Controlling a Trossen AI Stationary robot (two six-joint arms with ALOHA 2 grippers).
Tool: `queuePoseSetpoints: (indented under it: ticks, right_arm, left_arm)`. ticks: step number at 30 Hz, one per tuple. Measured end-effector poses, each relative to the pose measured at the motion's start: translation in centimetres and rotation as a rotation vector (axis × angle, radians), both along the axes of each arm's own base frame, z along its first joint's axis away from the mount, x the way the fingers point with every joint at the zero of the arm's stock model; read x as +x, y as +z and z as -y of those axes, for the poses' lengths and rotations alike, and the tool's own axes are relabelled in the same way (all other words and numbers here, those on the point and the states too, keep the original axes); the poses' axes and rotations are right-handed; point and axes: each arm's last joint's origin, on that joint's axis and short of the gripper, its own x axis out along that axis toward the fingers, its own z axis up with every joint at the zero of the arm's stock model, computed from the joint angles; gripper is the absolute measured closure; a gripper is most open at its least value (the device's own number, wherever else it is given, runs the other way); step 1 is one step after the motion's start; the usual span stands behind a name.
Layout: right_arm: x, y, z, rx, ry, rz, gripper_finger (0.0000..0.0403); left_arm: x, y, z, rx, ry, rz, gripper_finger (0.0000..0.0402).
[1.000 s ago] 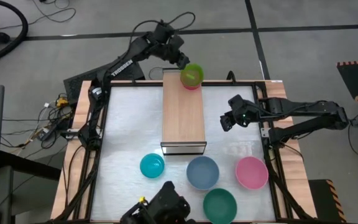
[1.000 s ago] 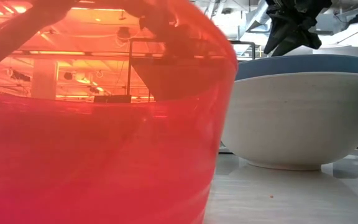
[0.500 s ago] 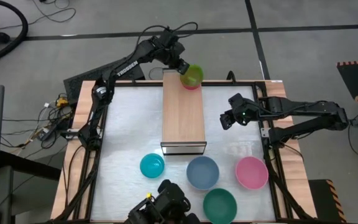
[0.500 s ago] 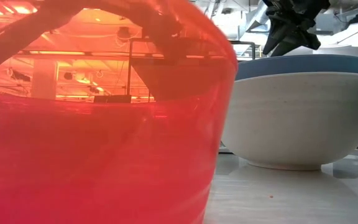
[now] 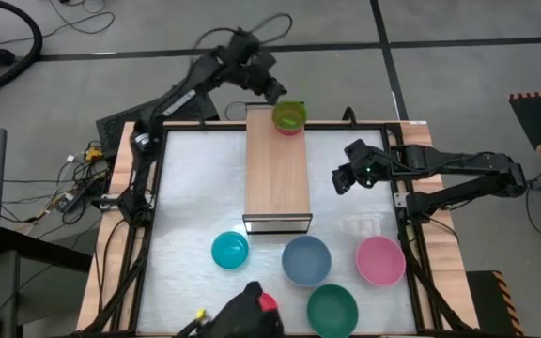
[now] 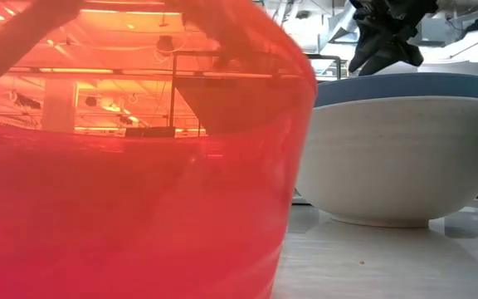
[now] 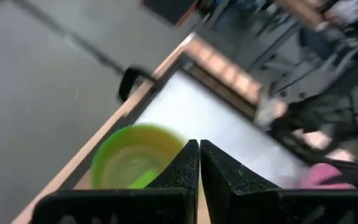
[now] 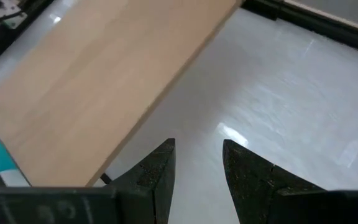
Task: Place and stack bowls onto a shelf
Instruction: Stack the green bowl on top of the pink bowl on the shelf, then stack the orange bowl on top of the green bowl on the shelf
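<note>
The shelf is a long light-wood board in the middle of the table. On its far end a lime green bowl sits nested in a magenta-pink bowl. My left gripper is shut and hangs just off the lime bowl's far left rim, holding nothing. My right gripper stands open over bare table to the right of the shelf. Cyan, grey-blue, pink and dark green bowls stand on their bases along the near side. The red bowl fills the left and middle of the low view.
A black frame runs round the white tabletop. Bare white tabletop lies on both sides of the shelf. A dark object sits at the near edge, with a bit of the red bowl showing beside it.
My left gripper dipped toward the lime bowl, then rose and drew back toward the table's far edge, staying shut. The lime bowl, which looked tipped, now sits level in the magenta-pink bowl. The dark object at the near edge has shifted, uncovering a bit of red.
</note>
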Motion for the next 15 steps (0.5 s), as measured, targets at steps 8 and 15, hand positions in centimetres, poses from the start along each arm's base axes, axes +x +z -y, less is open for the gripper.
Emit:
queuePoseSetpoints:
  ticks: [8, 15]
  right_arm:
    - [0.4, 0.5, 0.8, -0.043, 0.004, 0.053, 0.0242]
    - [1.0, 1.2, 0.9, -0.085, 0.039, 0.136, 0.0242]
  left_arm:
    - [-5.4, 9.6, 8.2, 0.224, -0.082, 0.185, 0.0401]
    - [-10.4, 15.1, 16.3, 0.338, -0.108, 0.338, 0.0401]
